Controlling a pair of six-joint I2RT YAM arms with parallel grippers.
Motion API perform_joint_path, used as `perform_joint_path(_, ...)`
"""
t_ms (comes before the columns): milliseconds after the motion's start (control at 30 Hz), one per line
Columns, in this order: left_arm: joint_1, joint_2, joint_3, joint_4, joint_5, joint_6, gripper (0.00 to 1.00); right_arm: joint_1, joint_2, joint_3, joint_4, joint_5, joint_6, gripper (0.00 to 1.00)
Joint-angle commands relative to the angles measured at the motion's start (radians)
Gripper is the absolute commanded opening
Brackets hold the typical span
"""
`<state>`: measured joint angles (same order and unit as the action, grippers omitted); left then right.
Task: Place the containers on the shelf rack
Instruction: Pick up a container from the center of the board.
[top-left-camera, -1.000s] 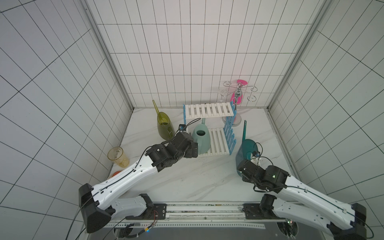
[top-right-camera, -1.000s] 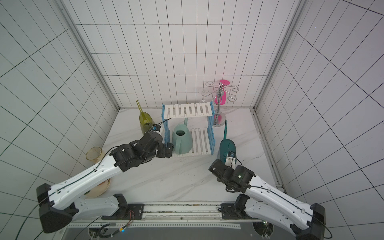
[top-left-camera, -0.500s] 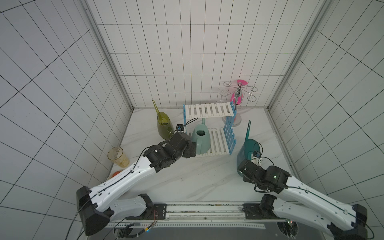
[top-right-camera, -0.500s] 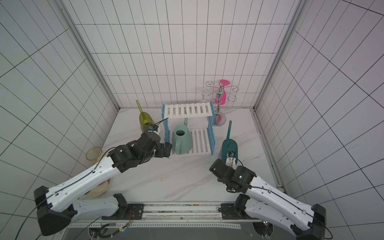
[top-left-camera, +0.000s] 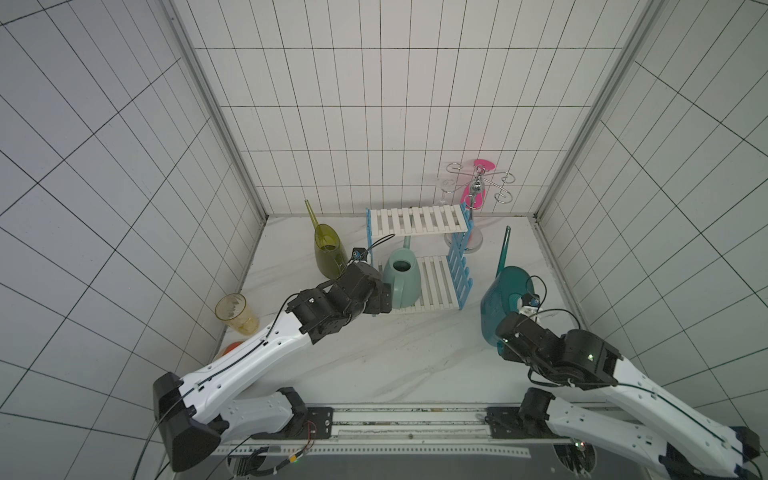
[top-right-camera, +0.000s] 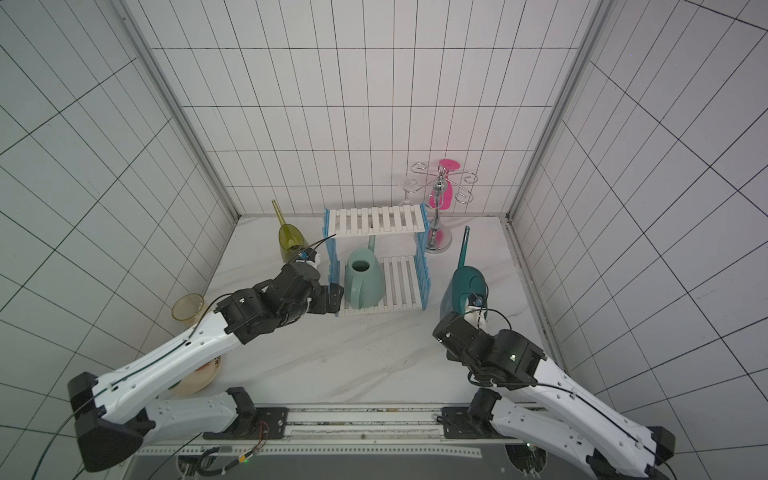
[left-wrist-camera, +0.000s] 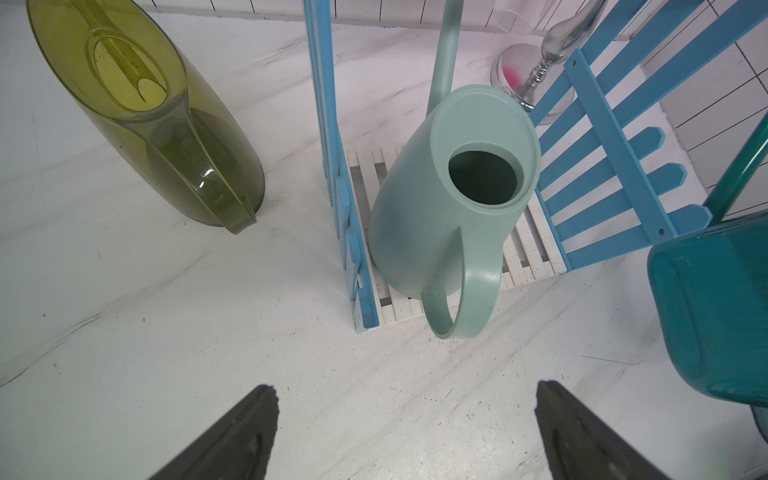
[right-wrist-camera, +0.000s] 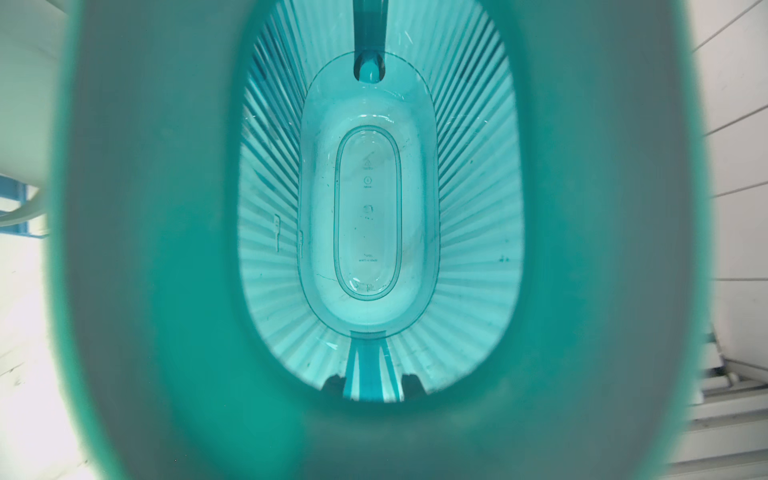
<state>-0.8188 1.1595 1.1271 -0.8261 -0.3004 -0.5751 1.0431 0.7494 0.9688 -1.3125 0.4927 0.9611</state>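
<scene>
Ribbed dark teal plastic watering can (top-left-camera: 505, 291) is clamped by its loop handle in the right gripper (right-wrist-camera: 371, 382), spout directed away; the white-slatted, blue-framed shelf rack (top-left-camera: 417, 220) lies forward-left of it. The left gripper (left-wrist-camera: 405, 432) is spread empty.

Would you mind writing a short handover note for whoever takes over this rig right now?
Left hand: open, empty, in front of the mint green can.
Right hand: shut on the handle of the teal can, beside the shelf rack.
Done: mint green can stands on the lower shelf.
To do: teal can, then the olive can, standing on the table at the rack's other side.
</scene>
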Motion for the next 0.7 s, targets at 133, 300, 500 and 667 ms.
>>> perform_joint_path(133,0.012,-0.006,0.003,0.027,0.015,0.013,0.99,0.005,-0.018,0.224,-0.129,0.045,-0.150,0.00)
perform_joint_path(300,0.016,-0.003,0.011,0.025,0.017,0.017,0.99,0.006,-0.015,0.318,-0.143,-0.039,-0.272,0.00)
perform_joint_path(500,0.026,-0.001,0.017,0.025,0.020,0.021,0.99,0.006,-0.041,0.354,-0.096,-0.193,-0.389,0.00)
perform_joint_path(667,0.035,0.006,0.025,0.033,0.031,0.023,0.99,0.006,-0.066,0.323,-0.060,-0.281,-0.438,0.00)
